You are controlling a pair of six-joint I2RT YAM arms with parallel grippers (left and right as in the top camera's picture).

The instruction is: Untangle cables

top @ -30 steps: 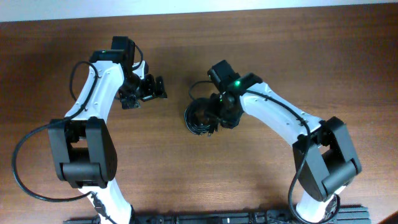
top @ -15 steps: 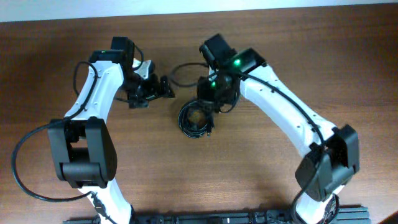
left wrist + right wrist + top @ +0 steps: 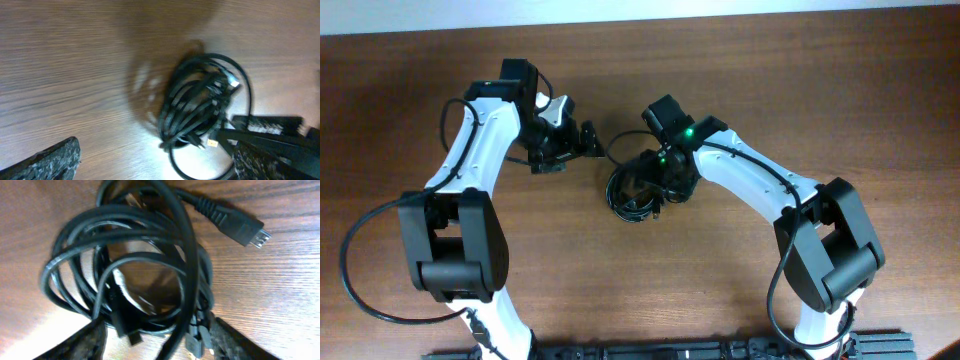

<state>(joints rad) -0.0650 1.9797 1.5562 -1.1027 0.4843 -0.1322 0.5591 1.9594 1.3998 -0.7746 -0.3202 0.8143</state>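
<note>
The cables (image 3: 633, 192) lie as one tangled black bundle on the wooden table (image 3: 820, 80), with a loose loop reaching toward the left gripper. My right gripper (image 3: 670, 182) is down on the bundle's right side. In the right wrist view its open fingers (image 3: 155, 342) straddle several strands of the cables (image 3: 130, 265), and one plug end (image 3: 245, 230) sticks out at the upper right. My left gripper (image 3: 588, 140) is open and empty, just up-left of the bundle. The left wrist view shows the cables (image 3: 200, 100) ahead of its spread fingers (image 3: 155, 155).
Both arms' white links and their thicker black wires (image 3: 360, 250) cross the table's left and right sides. A black rail (image 3: 650, 352) runs along the front edge. The right gripper's finger (image 3: 270, 125) shows in the left wrist view beside the bundle.
The right gripper rose toward the back, drawing a cable loop out to the left, then came back down onto the bundle. The left gripper moved right, closer to the bundle.
</note>
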